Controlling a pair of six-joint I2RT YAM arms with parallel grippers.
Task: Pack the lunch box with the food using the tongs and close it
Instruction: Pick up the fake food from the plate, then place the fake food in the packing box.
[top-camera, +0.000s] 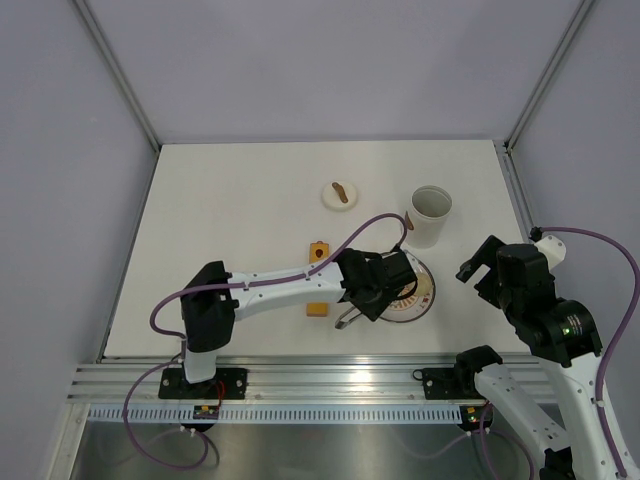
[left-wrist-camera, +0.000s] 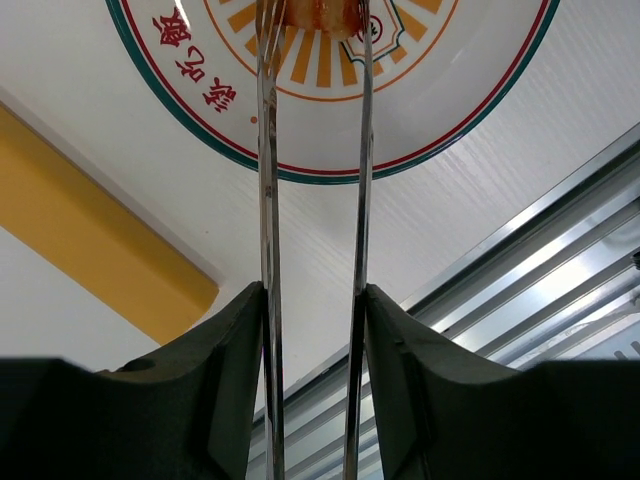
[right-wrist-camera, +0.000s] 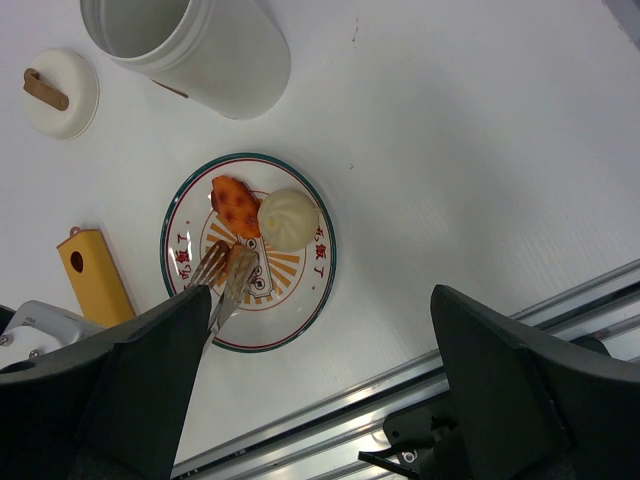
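I'm looking at red Chinese characters printed along the rim of the plate (left-wrist-camera: 420, 90). They are cut off and upside down in the left wrist view, so I'm not managing to read them. The tongs (left-wrist-camera: 268, 200) are showing as two thin, shiny grey metal arms, running nearly parallel straight out from the left gripper (left-wrist-camera: 315, 295). Its fingers (left-wrist-camera: 235, 380) are pinching them from both sides, one arm lying against each pad. The tips are reaching out ahead of those fingers over the plate, sitting at either side of the orange-red piece (right-wrist-camera: 236, 205), with the pale ball (right-wrist-camera: 288, 220) just beside it. The right gripper (right-wrist-camera: 322, 300) is hanging with fingers spread wide, gripping nothing, the plate lying between and beyond them. The lunch box (right-wrist-camera: 200, 50) is standing open, just beyond the plate
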